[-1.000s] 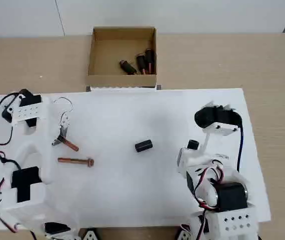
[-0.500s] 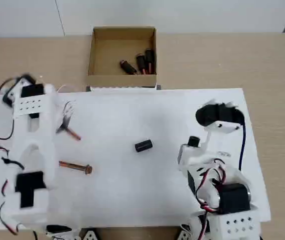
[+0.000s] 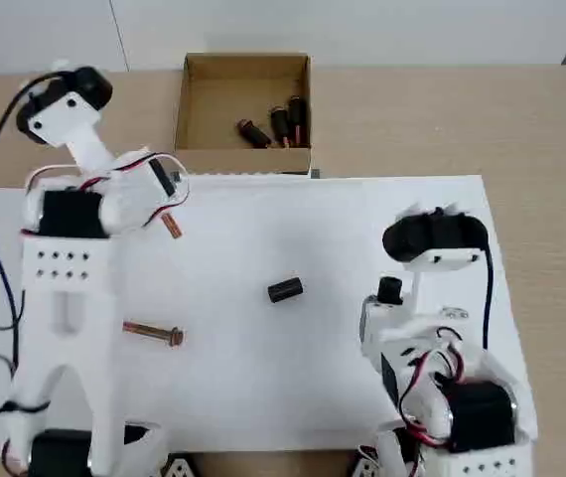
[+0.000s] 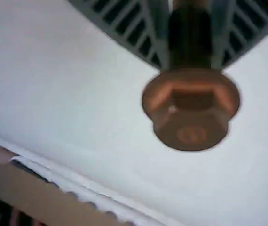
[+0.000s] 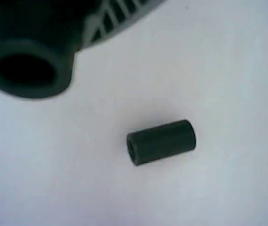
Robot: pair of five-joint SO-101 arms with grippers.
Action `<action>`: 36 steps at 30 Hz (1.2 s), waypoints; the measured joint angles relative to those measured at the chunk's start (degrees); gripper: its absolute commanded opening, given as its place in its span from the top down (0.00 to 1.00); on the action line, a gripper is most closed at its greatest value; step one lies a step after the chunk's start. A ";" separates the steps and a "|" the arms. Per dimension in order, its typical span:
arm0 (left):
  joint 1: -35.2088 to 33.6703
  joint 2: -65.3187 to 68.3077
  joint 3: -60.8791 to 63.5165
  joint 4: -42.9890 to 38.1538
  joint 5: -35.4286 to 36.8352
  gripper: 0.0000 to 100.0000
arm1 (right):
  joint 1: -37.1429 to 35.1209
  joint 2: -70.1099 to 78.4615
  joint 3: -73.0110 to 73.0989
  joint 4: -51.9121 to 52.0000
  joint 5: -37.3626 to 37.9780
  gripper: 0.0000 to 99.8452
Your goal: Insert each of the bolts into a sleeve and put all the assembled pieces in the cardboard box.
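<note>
In the high view the left gripper [image 3: 167, 206] sits in the upper left of the frame, just below and left of the cardboard box [image 3: 182, 109]. Its fingers are clamped on the held bolt [image 3: 172, 226], a copper-coloured bolt whose hex head sticks out past the fingertips above the white sheet [image 3: 343, 219]. In the left wrist view the same bolt's flanged head [image 4: 190, 110] fills the upper right of the frame, its shank gripped between the dark ribbed fingers [image 4: 120, 23], with the sheet behind it and the box wall in the lower left corner.

The second bolt [image 3: 152, 333] lies flat on the sheet in the lower left of the high view, its head toward the right, well apart from both grippers.

The right gripper [image 3: 382, 301] is right of centre in the high view, closed on the held sleeve [image 3: 390, 289], a short black tube. In the right wrist view the open bore of that sleeve [image 5: 28, 66] shows in the upper left. The loose sleeve [image 5: 161, 141] lies on its side on the sheet near the middle of that frame. In the high view this loose sleeve [image 3: 285, 290] is at the centre, between the 2 arms and touching neither.

The cardboard box stands at the top centre on the wooden table [image 3: 541, 129], its front edge touching the sheet's far edge. Inside, toward its right side, lie 3 assembled pieces [image 3: 280, 123], dark sleeves with copper ends showing.
</note>
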State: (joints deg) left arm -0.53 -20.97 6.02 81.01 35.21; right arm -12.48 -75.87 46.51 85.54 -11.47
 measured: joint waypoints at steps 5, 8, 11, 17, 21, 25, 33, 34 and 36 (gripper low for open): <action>0.00 -7.12 6.86 -0.70 -3.69 1.00 | 0.09 -9.58 1.23 0.18 4.84 1.00; 0.00 -12.75 13.27 -4.31 -4.31 1.00 | 0.00 -13.54 5.01 -0.18 6.68 1.00; 0.88 -18.99 21.63 -8.35 -6.77 1.00 | 0.09 -17.85 8.62 -0.88 8.00 1.00; 1.67 -33.85 37.71 -18.99 -10.90 1.00 | 0.18 -22.15 14.68 -4.57 8.53 1.00; 1.67 -42.29 45.98 -25.14 -13.80 1.00 | 0.00 -23.21 19.08 -9.58 9.93 1.00; 1.67 -48.18 50.90 -28.84 -14.33 1.00 | 0.00 -24.79 24.35 -15.74 13.19 1.00; 1.67 -59.43 62.68 -34.99 -14.59 1.00 | -5.45 -27.34 36.22 -29.27 15.30 1.00; 2.20 -61.27 64.44 -36.66 -14.59 1.00 | -6.68 -27.34 37.45 -30.95 15.30 1.00; 3.78 -64.97 68.13 -39.30 -14.59 1.00 | -8.70 -27.34 39.82 -34.29 15.30 1.00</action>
State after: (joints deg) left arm 3.25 -85.93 74.15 41.71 20.62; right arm -21.19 -103.21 86.33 51.25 3.82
